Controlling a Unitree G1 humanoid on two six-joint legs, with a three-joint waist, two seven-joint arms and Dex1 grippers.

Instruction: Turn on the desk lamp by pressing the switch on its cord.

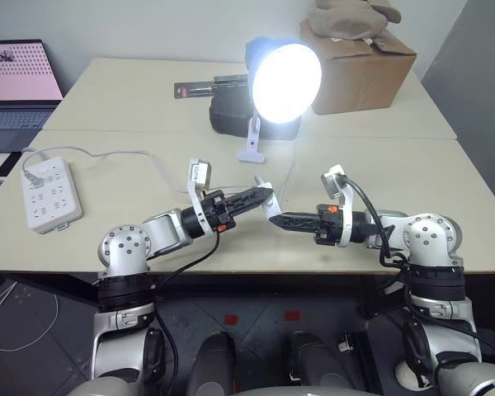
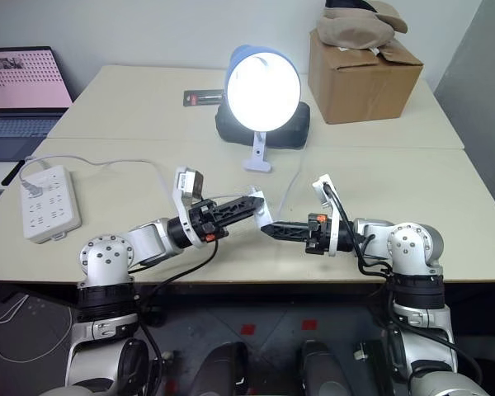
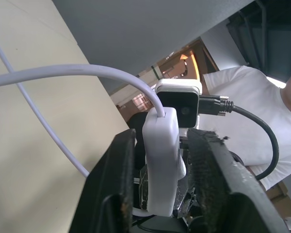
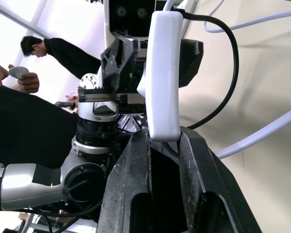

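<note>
Switch (image 4: 162, 73) lengthwise betw. both grippers, R gripper (image 1: 271, 217) clamped on it, L (image 1: 266, 195) unclear.

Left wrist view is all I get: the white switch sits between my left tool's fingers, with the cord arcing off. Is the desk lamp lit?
Observer: Yes. The desk lamp is glowing brightly, standing on the table beyond the switch.
Operator: Is anything else holding the switch?
Observer: The right tool is shut on one end of it, coming in from the opposite side.
Operator: Where does the cord lead?
Observer: The cord runs across the table to a white power strip on the robot's left.
</note>
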